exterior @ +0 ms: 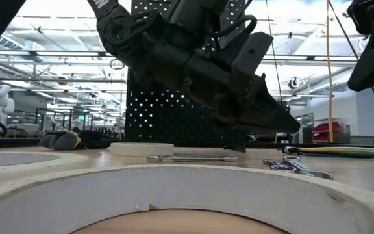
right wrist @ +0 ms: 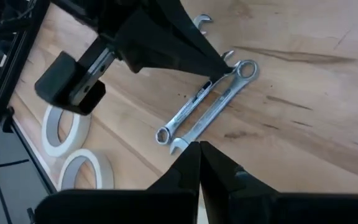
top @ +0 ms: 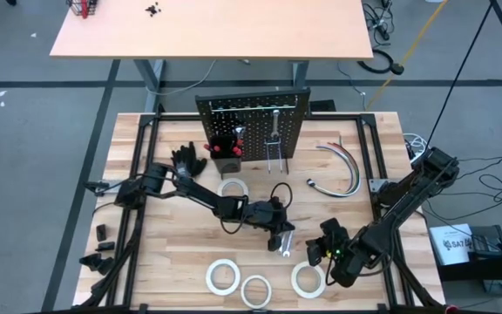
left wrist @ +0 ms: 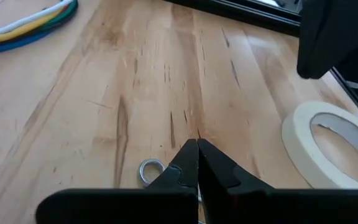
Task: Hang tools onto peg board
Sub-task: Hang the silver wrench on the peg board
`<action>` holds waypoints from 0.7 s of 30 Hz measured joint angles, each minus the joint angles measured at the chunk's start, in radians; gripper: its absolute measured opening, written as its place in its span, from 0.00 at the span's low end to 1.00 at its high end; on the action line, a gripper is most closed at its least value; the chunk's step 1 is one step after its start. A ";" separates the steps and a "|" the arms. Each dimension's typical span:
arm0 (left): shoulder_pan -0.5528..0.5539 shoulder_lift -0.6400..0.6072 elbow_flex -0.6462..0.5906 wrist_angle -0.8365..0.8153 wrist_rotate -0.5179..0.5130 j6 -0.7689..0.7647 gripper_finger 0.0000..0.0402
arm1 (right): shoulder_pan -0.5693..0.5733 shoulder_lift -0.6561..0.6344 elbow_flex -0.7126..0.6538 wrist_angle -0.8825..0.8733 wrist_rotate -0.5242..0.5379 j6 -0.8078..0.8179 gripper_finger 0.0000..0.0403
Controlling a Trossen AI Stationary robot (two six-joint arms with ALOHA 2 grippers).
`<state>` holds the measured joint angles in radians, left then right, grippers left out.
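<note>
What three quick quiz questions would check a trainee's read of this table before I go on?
1. True or false: the left hand is shut, with its tip at the wrenches.
2. Which is already on the peg board? A) a tape roll B) a long silver tool C) a glove
3. How many tape rolls lie along the table's near edge in the high view?

Key: 1 true; 2 B; 3 three.
</note>
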<state>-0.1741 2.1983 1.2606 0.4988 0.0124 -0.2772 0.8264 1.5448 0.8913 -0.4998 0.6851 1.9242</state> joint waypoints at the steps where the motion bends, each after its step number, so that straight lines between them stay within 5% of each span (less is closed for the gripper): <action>1: 0.001 0.000 0.000 0.001 -0.006 0.003 0.00 | -0.003 0.000 0.000 0.000 0.000 -0.005 0.00; 21: 0.015 0.040 0.012 0.019 0.002 -0.003 0.00 | -0.029 0.000 0.000 0.023 -0.003 -0.036 0.00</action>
<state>-0.1593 2.2379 1.2728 0.5178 0.0142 -0.2803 0.7971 1.5448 0.8913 -0.4765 0.6820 1.8881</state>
